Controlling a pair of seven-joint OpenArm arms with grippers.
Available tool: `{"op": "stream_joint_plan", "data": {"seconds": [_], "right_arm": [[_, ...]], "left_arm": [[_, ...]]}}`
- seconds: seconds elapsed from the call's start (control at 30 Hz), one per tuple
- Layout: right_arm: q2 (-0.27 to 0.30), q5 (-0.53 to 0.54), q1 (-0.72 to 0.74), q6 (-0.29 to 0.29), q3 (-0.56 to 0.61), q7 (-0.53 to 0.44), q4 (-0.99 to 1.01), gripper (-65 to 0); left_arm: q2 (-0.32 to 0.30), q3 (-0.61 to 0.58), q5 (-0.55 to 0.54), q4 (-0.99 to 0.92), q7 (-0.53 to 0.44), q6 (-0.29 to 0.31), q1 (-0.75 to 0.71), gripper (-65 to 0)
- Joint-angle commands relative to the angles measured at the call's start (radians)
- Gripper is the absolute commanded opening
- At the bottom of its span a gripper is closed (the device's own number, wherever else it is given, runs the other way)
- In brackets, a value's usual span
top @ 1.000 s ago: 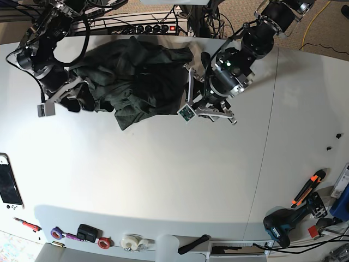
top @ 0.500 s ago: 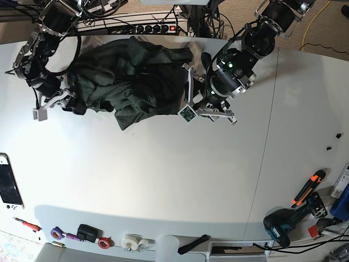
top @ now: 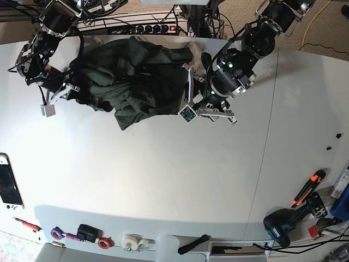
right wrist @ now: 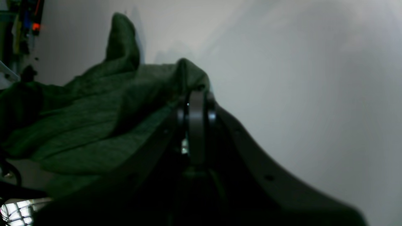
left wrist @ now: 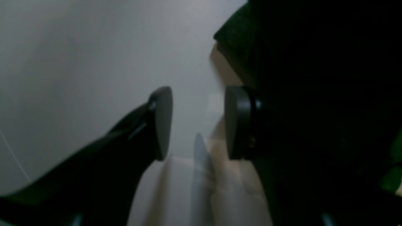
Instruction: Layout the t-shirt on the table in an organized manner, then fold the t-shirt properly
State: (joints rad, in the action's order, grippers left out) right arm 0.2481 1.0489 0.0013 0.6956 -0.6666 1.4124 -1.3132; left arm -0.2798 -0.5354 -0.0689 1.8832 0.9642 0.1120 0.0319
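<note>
My right claw (right wrist: 196,125) is clamped shut on a fold at the edge of the t-shirt (top: 133,82), cloth bunched over the pad tops in the right wrist view; in the base view that's at the upper left of the frame. My left claw (left wrist: 194,122) stands part open with nothing between the pads, just bare table (top: 174,185) showing in the gap; dark cloth sits right beside one pad at the right of the left wrist frame, can't tell if it touches. Shirt is a crumpled dark green heap at the top centre of the base view, on the table between both arms. I judge it light, limp, wrinkly, not slippery; it will drape and drag, so best held by hem or shoulder edges, not the middle. Around: power strip and cables (top: 139,27) along the top edge, drill (top: 281,226), tape rolls (top: 131,242) and small tools along the bottom, well apart. Nothing blocks spreading downward
</note>
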Motion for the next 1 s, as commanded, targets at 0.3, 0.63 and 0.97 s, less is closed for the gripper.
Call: {"op": "stream_joint_plan", "data": {"seconds": [0.3,0.63,0.97], "right_arm": [[0.037,0.435,-0.003,0.003,-0.003,-0.016,-0.033,-65.0],[-0.012,0.435,-0.169,0.003,0.002,-0.016,-0.352,-65.0],[-0.013,0.435,-0.301,0.003,0.217,-0.016,-0.652,-65.0]], "left_arm": [[0.002,0.004,0.005,0.018,-0.027,-0.003,0.015,-37.3],[0.002,0.004,0.016,0.016,-0.087,-0.018,0.016,-37.3],[0.002,0.004,0.05,0.016,-0.089,-0.027,0.018,-37.3]]}}
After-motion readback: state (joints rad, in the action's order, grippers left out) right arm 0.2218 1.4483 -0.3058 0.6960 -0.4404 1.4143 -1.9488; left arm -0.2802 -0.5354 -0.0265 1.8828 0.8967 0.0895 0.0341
